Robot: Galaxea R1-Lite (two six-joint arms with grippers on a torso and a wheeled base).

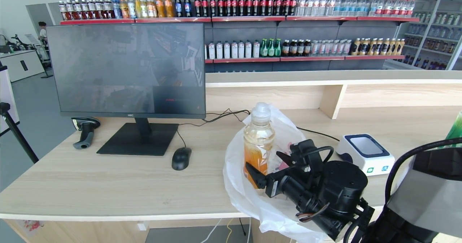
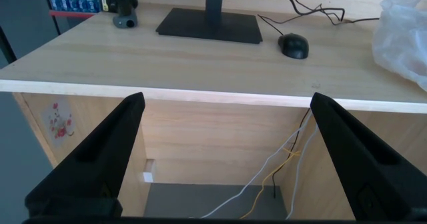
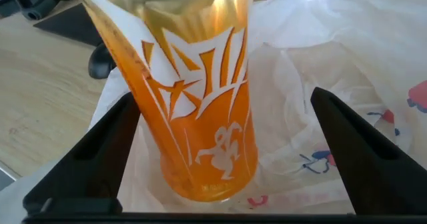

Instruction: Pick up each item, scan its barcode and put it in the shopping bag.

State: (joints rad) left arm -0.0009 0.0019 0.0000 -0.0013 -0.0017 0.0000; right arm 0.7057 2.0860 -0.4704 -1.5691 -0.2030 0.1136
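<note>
A drink bottle (image 1: 258,138) with an orange label and a white cap stands upright inside the white plastic shopping bag (image 1: 236,174) on the wooden counter. My right gripper (image 1: 266,162) is open at the bottle's lower half, one finger on each side of it. In the right wrist view the bottle (image 3: 193,111) stands between the open fingers of the right gripper (image 3: 223,99), close to one finger and with a gap to the other, the bag (image 3: 313,64) crumpled around it. My left gripper (image 2: 227,99) is open and holds nothing, low in front of the counter's front edge (image 2: 200,94).
A white desktop barcode scanner (image 1: 365,153) sits right of the bag. A monitor (image 1: 126,69), a black mouse (image 1: 181,158) and a handheld scanner (image 1: 85,131) stand on the counter's left half. A green item (image 1: 456,127) shows at the right edge. Cables hang under the counter (image 2: 267,184).
</note>
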